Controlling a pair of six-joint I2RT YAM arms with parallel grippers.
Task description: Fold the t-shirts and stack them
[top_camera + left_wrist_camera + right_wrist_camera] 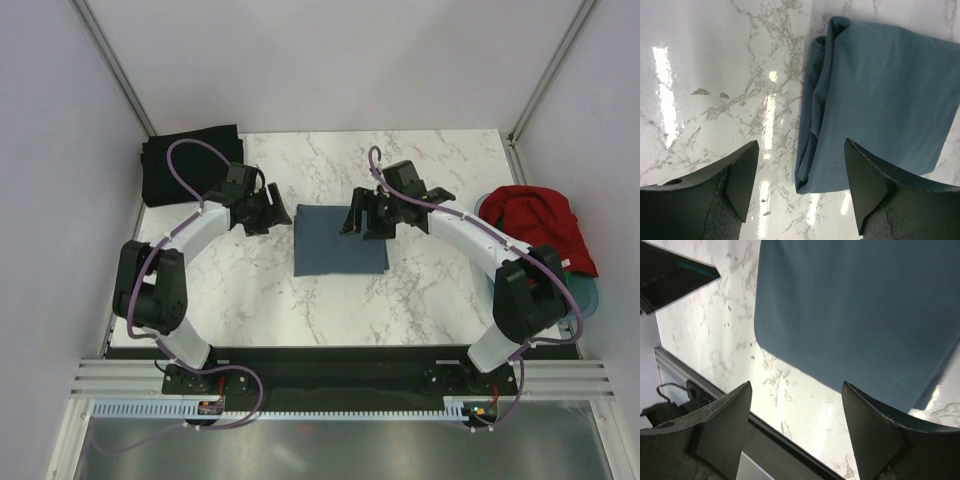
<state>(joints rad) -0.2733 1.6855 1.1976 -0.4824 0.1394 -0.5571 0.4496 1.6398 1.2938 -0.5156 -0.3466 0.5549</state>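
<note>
Left pincer [800, 142] and right pincer [796, 385] gape empty beside blue-grey t-shirt [335, 250].

Marble table [250, 290]: folded blue-grey t-shirt [340, 240] between left gripper [278, 213] and right gripper [355, 222], black t-shirt [190, 165] beyond the left, pale blue tub [590, 292] outside the right.

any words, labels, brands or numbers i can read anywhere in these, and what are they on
None: no text can be read in any view.
The folded blue-grey t-shirt, the black t-shirt and the red t-shirt show plain cloth with no print.
The marble table shows only veining.
</note>
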